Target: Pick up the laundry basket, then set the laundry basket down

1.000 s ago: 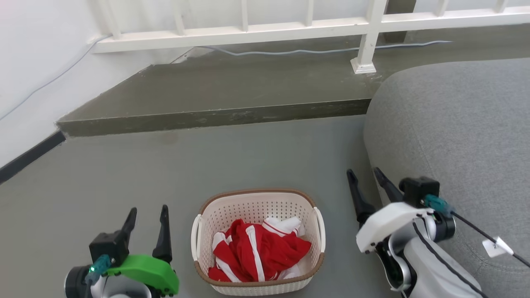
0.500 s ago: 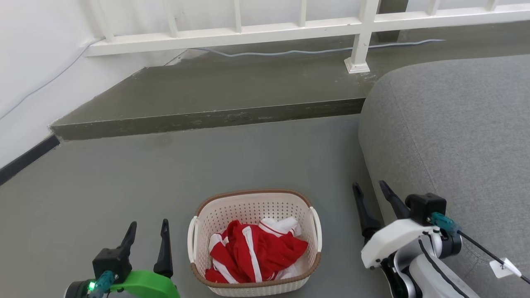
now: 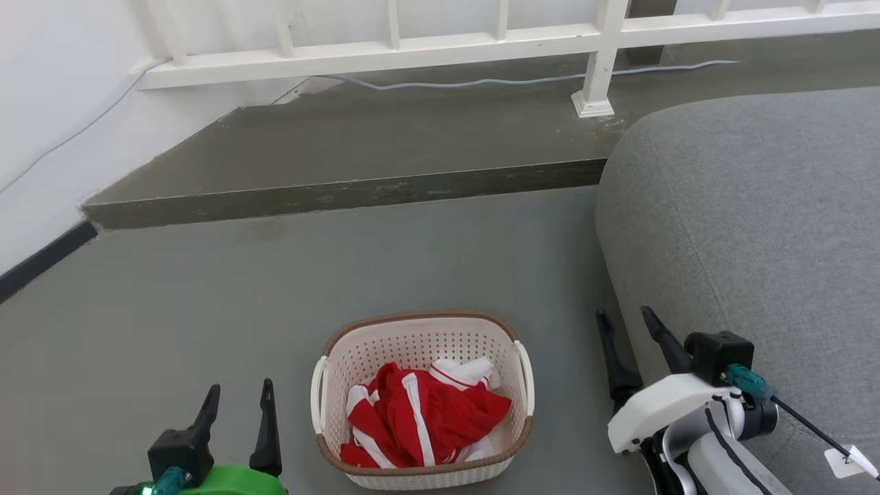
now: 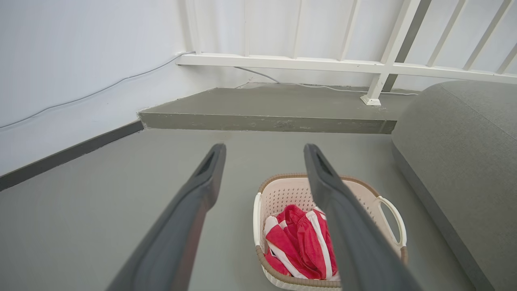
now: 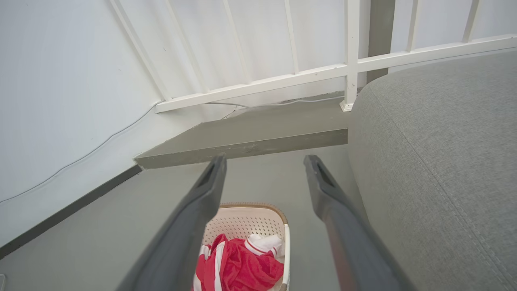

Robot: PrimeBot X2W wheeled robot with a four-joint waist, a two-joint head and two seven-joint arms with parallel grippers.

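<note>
The laundry basket [image 3: 419, 344] stands on the grey floor at the lower middle of the head view, cream-white and perforated with a brown rim and white side handles. A red and white garment [image 3: 421, 416] lies crumpled inside it. My left gripper [image 3: 240, 386] is open to the left of the basket, clear of it. My right gripper [image 3: 624, 313] is open to its right, beside the sofa. In the left wrist view the open left gripper [image 4: 264, 147] looks over the basket [image 4: 282, 193]. In the right wrist view the open right gripper [image 5: 264, 158] is to the right of the basket [image 5: 246, 222].
A grey sofa [image 3: 756, 206] takes up the right side, close to my right arm. Beyond the basket a raised concrete step [image 3: 357, 189] runs across, with a white railing [image 3: 412, 51] and a cable [image 3: 481, 82] behind it. A white wall [image 3: 55, 103] bounds the left.
Both grippers have drawn back toward the bottom of the head view, still open. The camera has shifted slightly. The basket stays on the floor.
</note>
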